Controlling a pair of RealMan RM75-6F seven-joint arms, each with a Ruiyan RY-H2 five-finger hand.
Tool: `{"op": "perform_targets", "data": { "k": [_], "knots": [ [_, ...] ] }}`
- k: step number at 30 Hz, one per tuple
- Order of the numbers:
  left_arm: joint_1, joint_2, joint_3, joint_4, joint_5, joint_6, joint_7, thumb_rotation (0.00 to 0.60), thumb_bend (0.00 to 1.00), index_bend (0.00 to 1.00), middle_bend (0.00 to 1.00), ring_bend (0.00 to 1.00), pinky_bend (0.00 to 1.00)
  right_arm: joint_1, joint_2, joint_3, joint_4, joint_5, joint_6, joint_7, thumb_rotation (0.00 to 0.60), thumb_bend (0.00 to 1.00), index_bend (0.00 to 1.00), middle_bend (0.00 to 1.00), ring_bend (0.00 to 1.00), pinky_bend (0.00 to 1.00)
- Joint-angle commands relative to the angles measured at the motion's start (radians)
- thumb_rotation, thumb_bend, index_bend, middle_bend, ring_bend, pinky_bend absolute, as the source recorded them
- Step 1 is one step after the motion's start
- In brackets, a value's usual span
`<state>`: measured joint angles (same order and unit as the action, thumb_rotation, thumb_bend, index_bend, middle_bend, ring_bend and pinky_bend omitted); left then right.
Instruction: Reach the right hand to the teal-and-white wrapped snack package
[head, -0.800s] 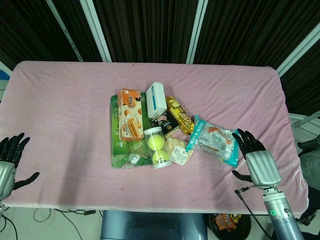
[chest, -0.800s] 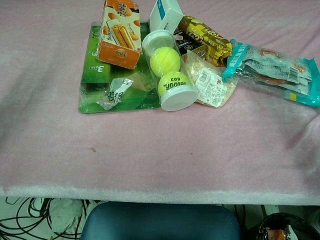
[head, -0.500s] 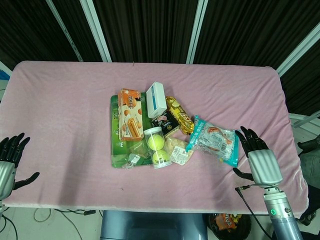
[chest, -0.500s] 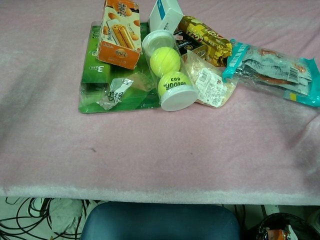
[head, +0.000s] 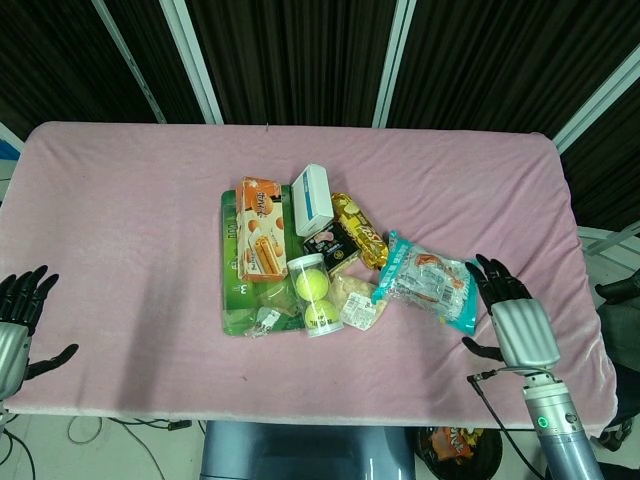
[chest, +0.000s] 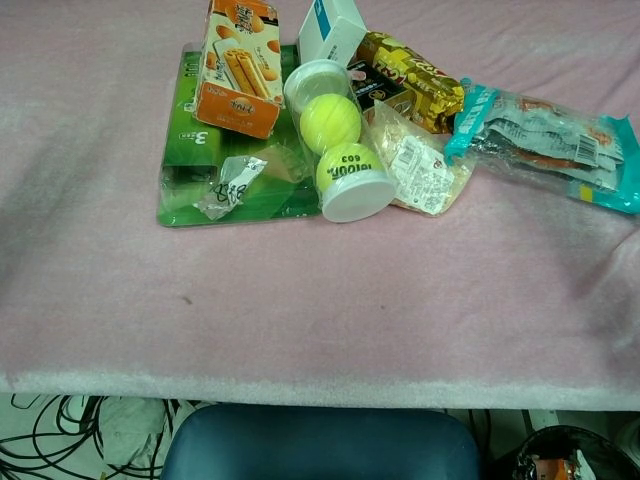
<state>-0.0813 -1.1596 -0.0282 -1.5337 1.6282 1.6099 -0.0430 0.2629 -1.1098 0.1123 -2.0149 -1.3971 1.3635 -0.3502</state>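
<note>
The teal-and-white wrapped snack package lies flat on the pink cloth, right of the pile; the chest view has the snack package at its right edge. My right hand hovers just right of the package with fingers spread and nothing held, fingertips close to its teal end. My left hand sits at the table's near left corner, fingers apart and empty. Neither hand shows in the chest view.
A pile sits mid-table: green flat pack, orange biscuit box, white-blue box, gold wrapped snack, clear tube of tennis balls and a small clear packet. The table's front edge runs close below.
My right hand drifted slightly right and away from the package, then came back left toward its teal end. The left hand and the objects stayed put.
</note>
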Motion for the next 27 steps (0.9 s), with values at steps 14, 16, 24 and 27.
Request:
{"op": "perform_targets", "data": {
  "k": [14,16,24,27],
  "knots": [
    [-0.005,-0.009,-0.008,0.005,-0.028,-0.023,0.021,0.600,0.00,0.00,0.00,0.00,0.00,0.152,-0.145,0.040,0.035,0.302,-0.215,-0.165,0.600,0.03,0.00,0.00,0.00,0.21],
    [-0.006,-0.011,-0.008,0.004,-0.030,-0.024,0.025,0.600,0.00,0.00,0.00,0.00,0.00,0.172,-0.167,0.049,0.055,0.349,-0.234,-0.187,0.600,0.02,0.00,0.00,0.00,0.21],
    [-0.005,-0.015,-0.013,0.002,-0.040,-0.027,0.040,0.600,0.00,0.00,0.00,0.00,0.00,0.322,-0.306,0.098,0.253,0.599,-0.300,-0.332,0.600,0.00,0.00,0.00,0.00,0.21],
    [-0.005,-0.015,-0.013,0.001,-0.040,-0.027,0.040,0.600,0.00,0.00,0.00,0.00,0.00,0.362,-0.344,0.101,0.337,0.647,-0.314,-0.360,0.600,0.00,0.00,0.00,0.00,0.21]
  ]
}}
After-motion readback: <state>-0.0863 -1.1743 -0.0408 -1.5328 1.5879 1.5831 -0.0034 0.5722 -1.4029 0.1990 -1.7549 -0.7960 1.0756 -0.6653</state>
